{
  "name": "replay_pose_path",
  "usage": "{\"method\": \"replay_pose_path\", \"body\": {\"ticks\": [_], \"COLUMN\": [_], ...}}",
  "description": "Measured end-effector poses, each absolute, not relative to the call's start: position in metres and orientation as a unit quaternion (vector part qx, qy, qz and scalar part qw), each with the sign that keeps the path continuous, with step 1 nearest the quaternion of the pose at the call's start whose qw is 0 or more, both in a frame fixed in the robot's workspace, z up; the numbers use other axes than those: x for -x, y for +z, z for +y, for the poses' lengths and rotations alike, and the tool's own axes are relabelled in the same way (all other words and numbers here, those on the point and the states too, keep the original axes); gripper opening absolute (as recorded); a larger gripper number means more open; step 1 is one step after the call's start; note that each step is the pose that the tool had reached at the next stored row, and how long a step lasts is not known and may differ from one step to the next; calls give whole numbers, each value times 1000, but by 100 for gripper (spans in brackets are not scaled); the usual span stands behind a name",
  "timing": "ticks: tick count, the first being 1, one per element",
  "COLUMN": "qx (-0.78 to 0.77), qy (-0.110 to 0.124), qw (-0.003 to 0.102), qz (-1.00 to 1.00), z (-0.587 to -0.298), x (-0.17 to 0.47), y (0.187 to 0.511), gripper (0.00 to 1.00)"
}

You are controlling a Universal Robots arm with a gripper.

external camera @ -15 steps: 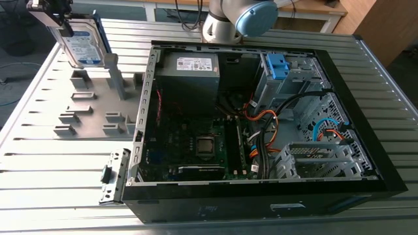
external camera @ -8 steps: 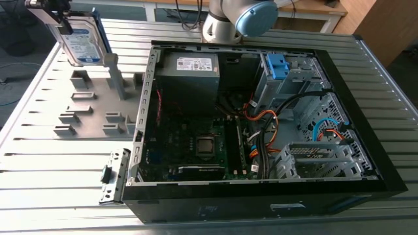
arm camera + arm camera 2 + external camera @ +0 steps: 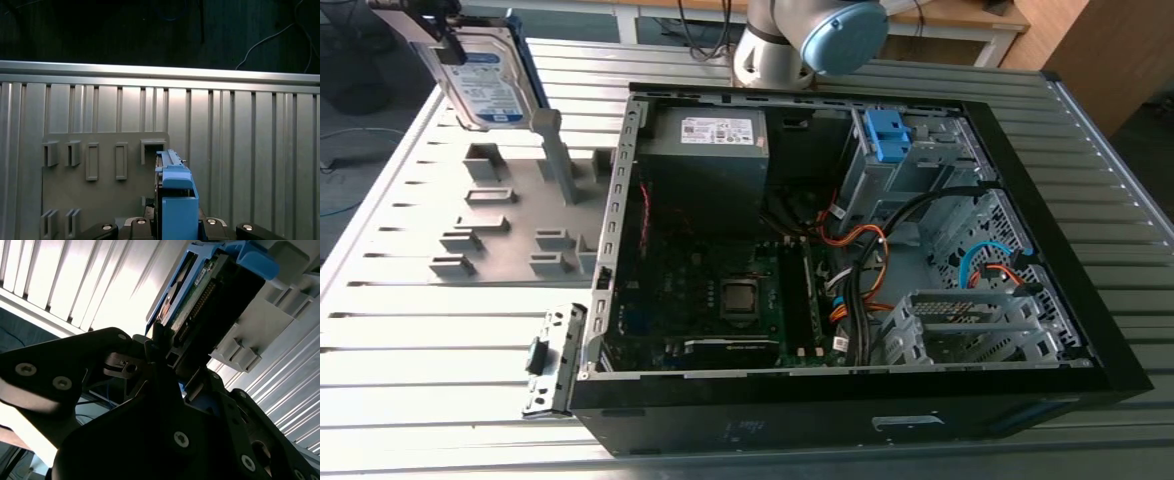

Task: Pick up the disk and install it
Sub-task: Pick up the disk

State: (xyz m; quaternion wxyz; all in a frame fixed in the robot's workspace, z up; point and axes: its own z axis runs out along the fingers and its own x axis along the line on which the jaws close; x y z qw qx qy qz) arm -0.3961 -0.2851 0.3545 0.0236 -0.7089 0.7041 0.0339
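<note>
- The disk (image 3: 483, 78) looks rigid, fairly heavy for its size and sensitive to shock. Its label face and the circuit board seen in the second wrist view are poor places to press.
- The blue carrier's edges, or the drive's narrow end, seem the safest hold.
- The tool (image 3: 443, 40) is clenched on the disk's upper end, jaws narrowed to the drive's thickness.
- The disk hangs tilted over the grey fixture (image 3: 507, 220) on the surface (image 3: 454, 340), well apart from the open case (image 3: 1121, 300).
</note>
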Motion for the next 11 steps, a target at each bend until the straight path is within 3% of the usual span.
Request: {"method": "replay_pose_path", "body": {"ticks": [11], "qx": [709], "qy": [36], "qw": [25], "qz": [704], "z": [-285], "x": [396], "y": [365], "gripper": [36]}}
